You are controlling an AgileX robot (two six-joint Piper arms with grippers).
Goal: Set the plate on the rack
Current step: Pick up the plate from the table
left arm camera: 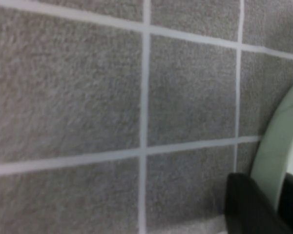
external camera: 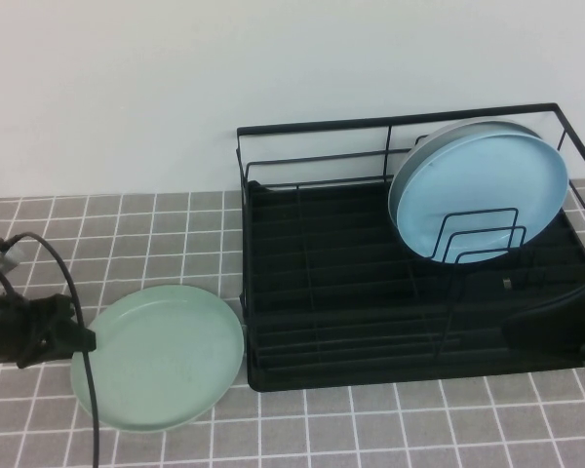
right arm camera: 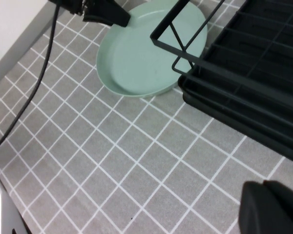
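Observation:
The pale mint-green plate [external camera: 161, 356] lies on the grey tiled mat, left of the black wire rack [external camera: 302, 322]. My left gripper [external camera: 78, 339] is at the plate's left rim. In the left wrist view the gripper [left arm camera: 278, 195] has its dark fingers [left arm camera: 249, 207] on both sides of the green rim [left arm camera: 278, 141], shut on it. My right gripper [external camera: 515, 336] hangs low at the rack's front right, shut and empty. In the right wrist view it [right arm camera: 271, 207] is over bare tiles, with the plate [right arm camera: 146, 53] and the rack [right arm camera: 244, 83] beyond it.
A light blue plate [external camera: 483, 190] stands upright in the rack's back right dividers. The rack's left and middle slots hold nothing. The left arm's black cable [external camera: 73, 292] loops over the mat beside the green plate. A white wall stands behind the table.

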